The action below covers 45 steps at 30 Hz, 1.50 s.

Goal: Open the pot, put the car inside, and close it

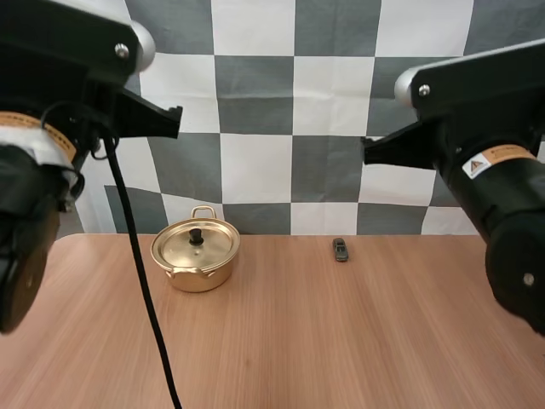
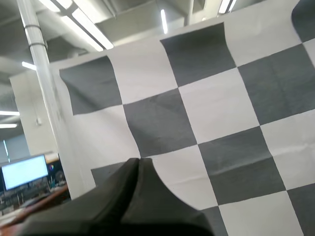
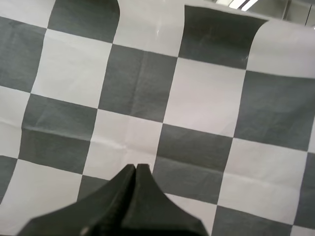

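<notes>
The pot [image 1: 197, 264] is sitting on the wooden surface [image 1: 341, 341], toward the far left. Its lid [image 1: 211, 244] is resting in place, with the black knob [image 1: 197, 236] standing up at the centre (body and lid are both gold-coloured). The car [image 1: 341, 249], small and dark, is lying well apart from the pot to its right, near the far edge of the surface. The left arm [image 1: 51, 102] and the right arm [image 1: 485, 111] are hanging high over the near side of the surface, touching nothing. The left tool [image 2: 138, 163] is holding nothing, its two black fingers lying pressed together as one dark wedge. The right tool [image 3: 136, 169] is showing the same: fingers together, gripping nothing.
</notes>
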Available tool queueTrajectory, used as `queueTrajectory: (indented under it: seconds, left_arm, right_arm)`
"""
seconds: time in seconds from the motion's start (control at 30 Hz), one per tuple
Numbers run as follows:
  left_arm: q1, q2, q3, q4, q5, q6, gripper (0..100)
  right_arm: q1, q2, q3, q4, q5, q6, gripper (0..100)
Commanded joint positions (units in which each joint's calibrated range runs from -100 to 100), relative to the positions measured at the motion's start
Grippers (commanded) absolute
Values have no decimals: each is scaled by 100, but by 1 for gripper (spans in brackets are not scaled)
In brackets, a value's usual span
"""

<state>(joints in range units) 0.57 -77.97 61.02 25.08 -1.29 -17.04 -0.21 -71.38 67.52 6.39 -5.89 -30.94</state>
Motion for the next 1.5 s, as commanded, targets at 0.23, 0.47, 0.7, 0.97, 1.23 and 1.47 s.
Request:
queueTrajectory:
  seconds: [0.23,0.47,0.7,0.97,1.23,1.47]
  left_arm:
    - [-6,5349,-10175,-1589,10129,1608,0]
    - [-6,5514,-8876,-1554,10129,1599,0]
    - [-6,5514,-7041,-1869,10129,1599,0]
    - [-6,5514,-5336,-1933,10129,1608,0]
    - [-6,5514,-3826,-2714,10129,2153,0]
    - [-6,5514,-3085,-2770,9352,2391,0]
  right_arm:
    - [3,5788,-11885,-1725,10589,667,0]
    - [3,5753,-10457,-1889,10589,858,0]
    - [3,5753,-8815,-928,10589,858,0]
    - [3,5753,-7400,-716,10589,858,0]
    - [3,5753,-6508,-716,10589,858,0]
    - [3,5742,-6412,-716,10589,849,0]
